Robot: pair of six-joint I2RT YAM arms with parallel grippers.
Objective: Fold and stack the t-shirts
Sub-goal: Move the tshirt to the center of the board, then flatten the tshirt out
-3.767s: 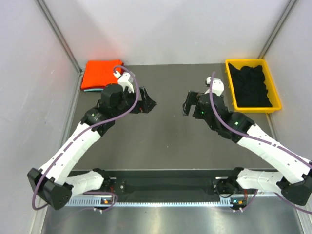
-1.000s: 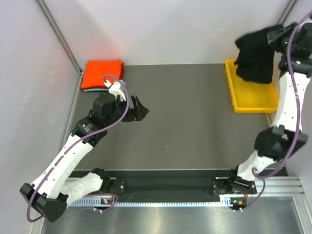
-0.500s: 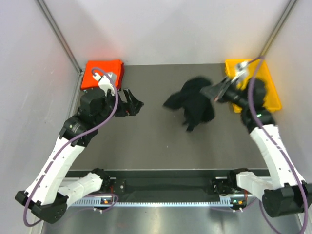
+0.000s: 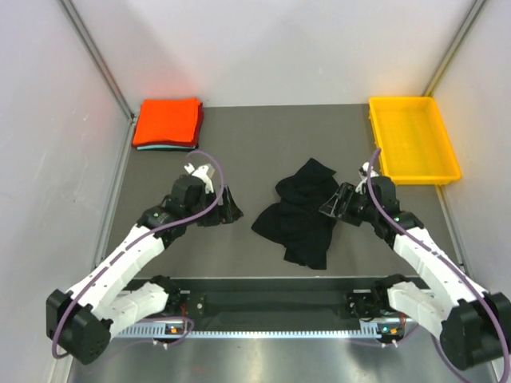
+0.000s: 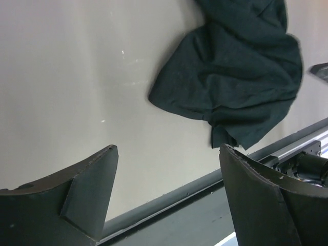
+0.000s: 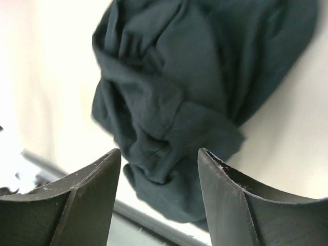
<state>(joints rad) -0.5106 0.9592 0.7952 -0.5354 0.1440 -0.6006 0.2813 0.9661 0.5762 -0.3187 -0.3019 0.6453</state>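
Observation:
A black t-shirt [image 4: 299, 214] lies crumpled in a heap on the dark table, between the two arms. My right gripper [image 4: 330, 205] stands open just at the heap's right edge, and nothing is between its fingers. In the right wrist view the black t-shirt [image 6: 195, 77] fills the space beyond the open gripper [image 6: 159, 151]. My left gripper [image 4: 233, 209] is open a short way left of the heap, apart from it. The left wrist view has the black t-shirt [image 5: 236, 77] up to the right of the open gripper [image 5: 169, 148]. A folded orange-red t-shirt [image 4: 168, 121] rests on a teal one [image 4: 160, 148] at the back left.
A yellow plastic tray [image 4: 413, 140] with nothing in it sits at the back right corner. Grey walls close the table at left, right and back. The metal rail [image 4: 271, 307] with both arm bases runs along the near edge.
The right arm swung the black t-shirt from above the tray to the table's middle and opened, dropping it in a heap. The left gripper came nearer and lower.

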